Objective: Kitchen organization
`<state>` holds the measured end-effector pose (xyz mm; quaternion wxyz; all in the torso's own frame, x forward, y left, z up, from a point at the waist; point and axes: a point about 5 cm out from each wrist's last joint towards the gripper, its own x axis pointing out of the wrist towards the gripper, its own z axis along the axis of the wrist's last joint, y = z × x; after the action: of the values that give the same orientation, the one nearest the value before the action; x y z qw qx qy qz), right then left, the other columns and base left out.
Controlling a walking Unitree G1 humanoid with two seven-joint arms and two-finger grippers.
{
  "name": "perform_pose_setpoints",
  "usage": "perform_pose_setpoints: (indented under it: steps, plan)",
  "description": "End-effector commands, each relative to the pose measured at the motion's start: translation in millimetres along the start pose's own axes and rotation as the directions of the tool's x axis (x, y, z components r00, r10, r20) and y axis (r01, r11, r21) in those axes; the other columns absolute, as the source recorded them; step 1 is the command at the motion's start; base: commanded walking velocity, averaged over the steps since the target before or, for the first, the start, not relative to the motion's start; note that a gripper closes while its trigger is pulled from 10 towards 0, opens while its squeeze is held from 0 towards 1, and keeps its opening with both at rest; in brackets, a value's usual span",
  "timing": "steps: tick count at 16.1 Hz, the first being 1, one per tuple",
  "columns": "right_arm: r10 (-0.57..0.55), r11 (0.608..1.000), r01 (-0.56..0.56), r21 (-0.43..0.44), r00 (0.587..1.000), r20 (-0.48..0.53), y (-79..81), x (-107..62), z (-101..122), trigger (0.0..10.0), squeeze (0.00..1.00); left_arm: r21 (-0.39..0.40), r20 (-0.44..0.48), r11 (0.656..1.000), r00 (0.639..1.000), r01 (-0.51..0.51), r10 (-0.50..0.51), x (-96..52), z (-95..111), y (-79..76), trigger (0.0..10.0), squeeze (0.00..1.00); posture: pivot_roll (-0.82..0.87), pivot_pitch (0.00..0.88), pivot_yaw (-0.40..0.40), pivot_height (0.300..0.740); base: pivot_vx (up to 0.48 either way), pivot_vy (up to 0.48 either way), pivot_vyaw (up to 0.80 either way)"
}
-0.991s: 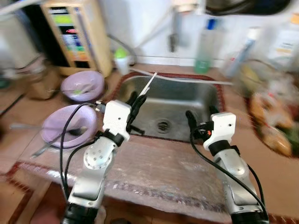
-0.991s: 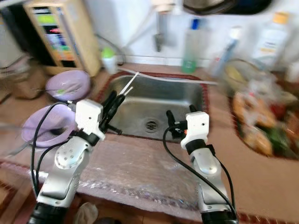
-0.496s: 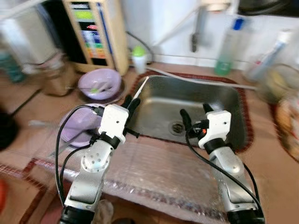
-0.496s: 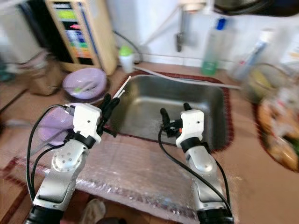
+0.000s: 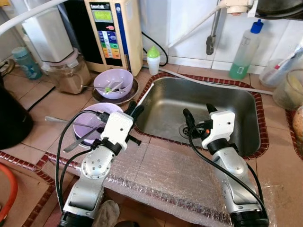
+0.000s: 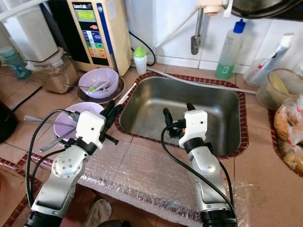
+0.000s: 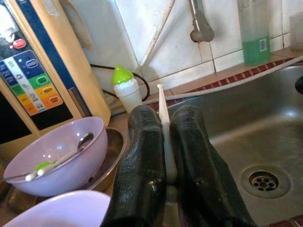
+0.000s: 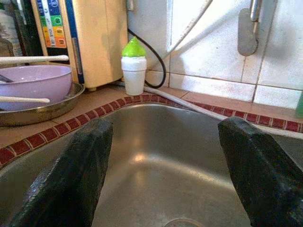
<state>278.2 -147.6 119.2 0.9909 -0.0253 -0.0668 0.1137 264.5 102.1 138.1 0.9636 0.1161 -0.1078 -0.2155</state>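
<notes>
**White sticks pinched at the sink's edge**

My left gripper [image 7: 163, 156] has its jaws closed tight on two thin white sticks [image 7: 163, 113], probably chopsticks, which poke out past my fingertips toward the sink [image 5: 236, 137]. I hold them above the sink's left rim, just beside the near purple bowl [image 5: 90, 124] with utensils resting across it. A second purple bowl [image 5: 112, 84] sits farther back on a metal plate, holding a spoon.

My right gripper [image 8: 163, 170] hovers over the sink basin with its jaws spread wide and nothing between them.

I judge I am carrying the sticks to a bowl or to the sink. The grip is the weak point: the sticks are slim and smooth, and I hold them only near one end, so they could pivot or slide out and drop into the basin. Their free ends could also catch the rim or knock the utensils off the near bowl if I swing left carelessly.
</notes>
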Motion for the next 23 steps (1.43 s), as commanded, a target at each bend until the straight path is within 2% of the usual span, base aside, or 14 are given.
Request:
perform_pose_setpoints:
  steps: [1,9,15,19,23]
  plan:
    - [-0.004,1.0,0.004,0.003,1.0,0.008,0.4,2.6,2,10.0,0.0,0.008,0.006,1.0,1.0,-0.003,0.003,2.0,1,0.8,10.0,0.0,-0.07,0.0,0.076,0.74,0.0,0.0,0.0]
    - [-0.004,1.0,0.004,0.003,1.0,0.01,0.9,3.3,2,10.0,0.0,-0.001,0.01,1.0,1.0,-0.011,0.011,3.7,2,0.1,10.0,0.0,-0.07,0.0,0.075,0.74,-0.273,0.0,0.0]
    - [-0.02,1.0,0.02,0.003,1.0,0.013,-2.3,3.7,3,10.0,0.0,-0.016,0.02,1.0,1.0,-0.004,0.004,6.4,3,0.6,10.0,0.0,-0.08,0.0,0.078,0.74,0.0,0.0,0.0]
    - [-0.044,0.999,0.045,-0.029,0.999,0.023,-5.4,6.6,6,10.0,0.0,-0.045,0.027,0.999,1.0,-0.012,0.014,11.0,4,1.0,10.0,0.0,-0.08,0.0,0.076,0.74,0.0,0.0,0.0]
    - [-0.047,0.999,0.047,-0.021,0.999,0.024,-4.4,6.5,6,10.0,0.0,-0.038,0.04,0.999,0.999,-0.01,0.012,12.5,5,0.9,10.0,0.0,-0.08,0.0,0.073,0.74,0.0,0.0,0.0]
